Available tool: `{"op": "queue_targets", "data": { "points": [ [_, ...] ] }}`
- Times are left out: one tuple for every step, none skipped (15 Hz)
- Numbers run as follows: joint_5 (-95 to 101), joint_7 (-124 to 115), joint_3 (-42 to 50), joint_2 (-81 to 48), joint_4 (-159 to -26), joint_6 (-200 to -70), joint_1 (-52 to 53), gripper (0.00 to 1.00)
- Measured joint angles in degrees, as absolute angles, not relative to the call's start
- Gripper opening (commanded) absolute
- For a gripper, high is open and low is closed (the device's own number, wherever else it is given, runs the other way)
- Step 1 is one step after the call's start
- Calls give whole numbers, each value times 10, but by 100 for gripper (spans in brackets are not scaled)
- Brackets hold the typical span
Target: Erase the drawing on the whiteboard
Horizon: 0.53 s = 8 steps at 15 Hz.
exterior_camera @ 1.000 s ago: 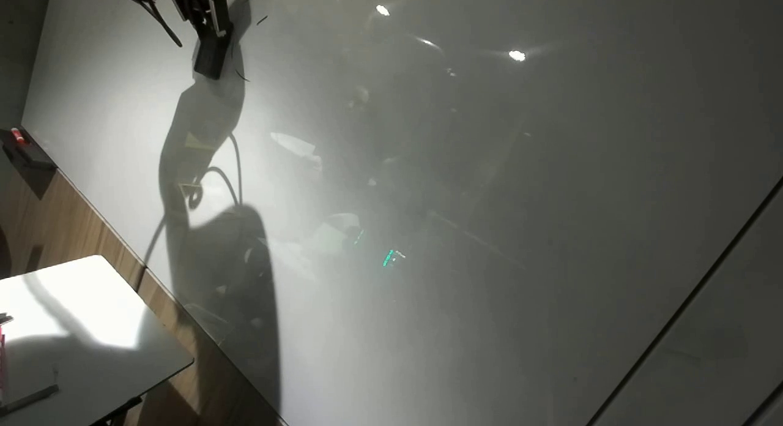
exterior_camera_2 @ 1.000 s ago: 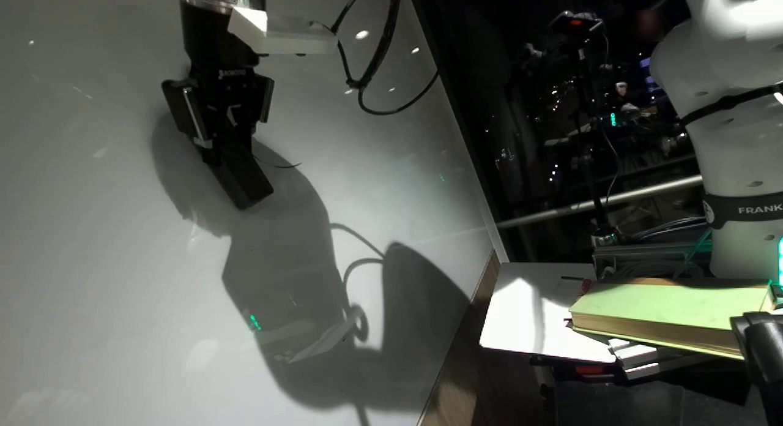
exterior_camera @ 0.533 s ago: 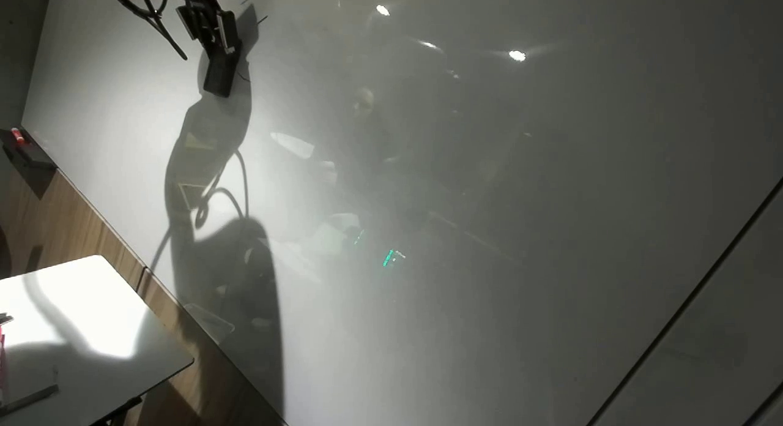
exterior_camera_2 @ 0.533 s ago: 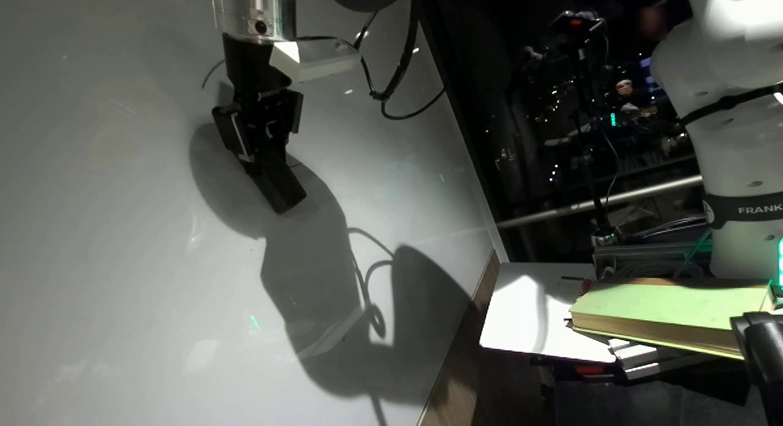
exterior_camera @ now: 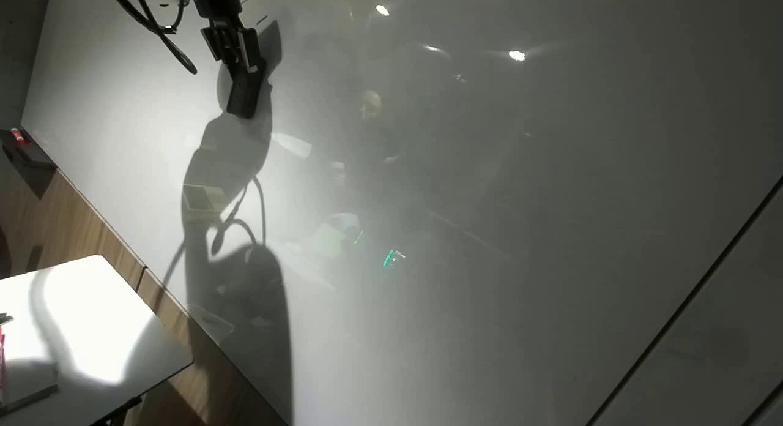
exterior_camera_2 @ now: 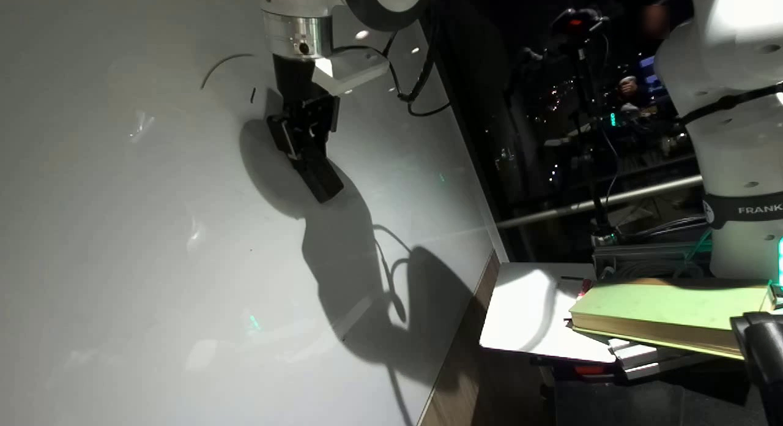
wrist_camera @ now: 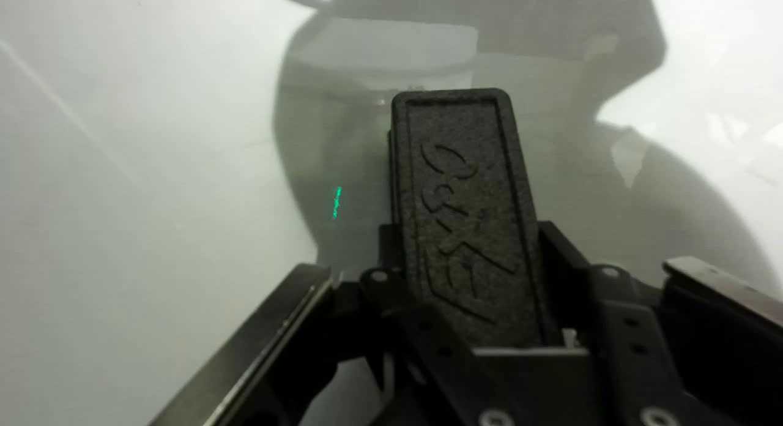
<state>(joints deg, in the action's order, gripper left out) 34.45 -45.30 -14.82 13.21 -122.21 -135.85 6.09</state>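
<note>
Drawing [exterior_camera_2: 219, 63] on the whiteboard [exterior_camera_2: 122, 261]: a thin arc and a short dash, both higher than the black eraser [wrist_camera: 468, 215] in both exterior views. The arm [exterior_camera_2: 300, 0] hangs in from the top, its wrist [exterior_camera_2: 298, 35] pointing downward, and the gripper [wrist_camera: 471, 254] is clamped on the black eraser, which slants off at an angle; whether it touches the whiteboard, I cannot tell
</note>
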Motion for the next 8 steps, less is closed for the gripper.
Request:
{"op": "queue_targets", "data": {
  "points": [
    [344,-452,-143,138,-1230,-1359,55,30],
    [341,-449,-136,144,-1236,-1359,49,30],
    [332,-441,-127,149,-1242,-1359,45,30],
    [314,-425,-116,156,-1245,-1360,42,30],
    [287,-400,-104,163,-1245,-1360,41,30],
    [260,-375,-94,172,-1245,-1361,40,30],
    [233,-350,-86,181,-1242,-1361,39,30],
    [208,-328,-80,191,-1236,-1361,39,30]
  ]
}}
